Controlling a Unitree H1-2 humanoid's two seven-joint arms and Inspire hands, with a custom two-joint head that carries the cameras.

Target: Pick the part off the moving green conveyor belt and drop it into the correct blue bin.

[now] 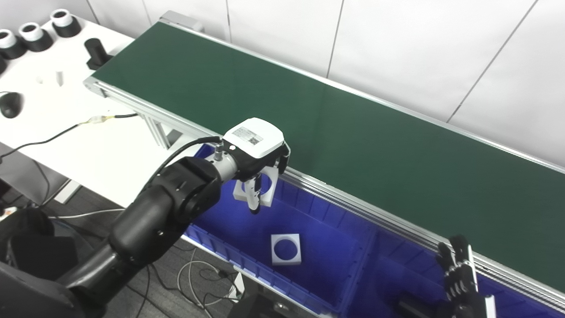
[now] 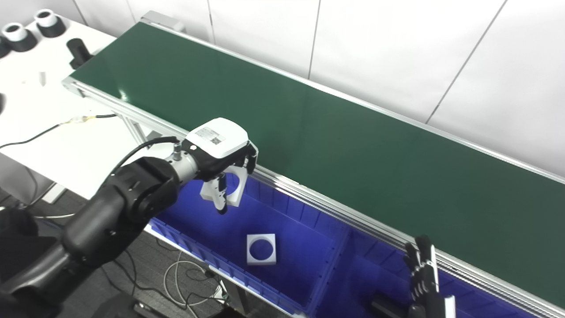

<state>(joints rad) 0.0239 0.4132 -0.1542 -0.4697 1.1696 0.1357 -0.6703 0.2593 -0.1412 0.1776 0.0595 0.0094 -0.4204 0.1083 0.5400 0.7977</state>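
My left hand (image 1: 256, 154) is shut on a white square part with a round hole (image 1: 266, 189) and holds it above the left blue bin (image 1: 335, 221), just in front of the conveyor's near rail. A second white square part with a hole (image 1: 286, 249) lies on the floor of that bin. The green conveyor belt (image 1: 353, 132) carries no part in view. My right hand (image 1: 459, 274) is at the bottom right by the near rail, fingers apart and upright, holding nothing. It also shows in the right eye view (image 2: 423, 274).
A second blue bin (image 1: 397, 282) sits to the right of the first. A white table (image 1: 88, 145) at left holds black and white ring parts (image 1: 31, 35), a black cylinder (image 1: 95, 53) and cables (image 1: 66, 130). Loose cables lie on the floor.
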